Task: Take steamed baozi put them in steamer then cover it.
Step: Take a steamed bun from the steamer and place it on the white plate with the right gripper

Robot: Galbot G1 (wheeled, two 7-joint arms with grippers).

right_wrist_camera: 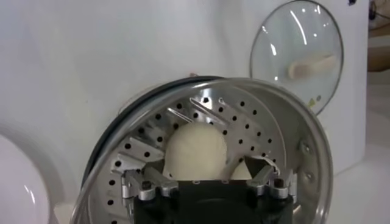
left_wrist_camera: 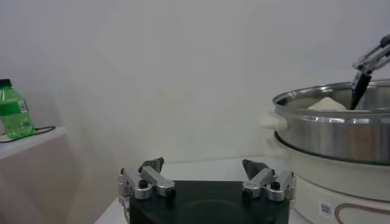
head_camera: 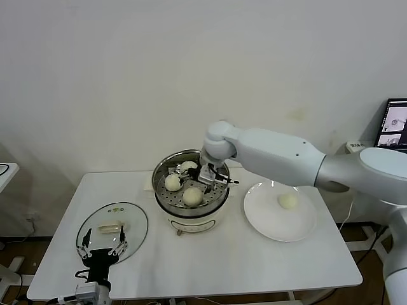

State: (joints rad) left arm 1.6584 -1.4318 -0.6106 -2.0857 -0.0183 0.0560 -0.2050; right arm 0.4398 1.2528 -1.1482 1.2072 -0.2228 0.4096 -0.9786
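Note:
The steamer stands at the table's middle with three baozi on its perforated tray: one on the left, one in front and one at the back. My right gripper is down inside the pot, open. In the right wrist view it has its fingers spread on either side of a baozi without touching it. A fourth baozi lies on the white plate. The glass cover lies flat at the left. My left gripper is open at its near edge.
The left wrist view shows the steamer's wall, a baozi top above its rim and a green bottle on a side shelf. A monitor stands at the far right. Bare tabletop lies in front of the steamer.

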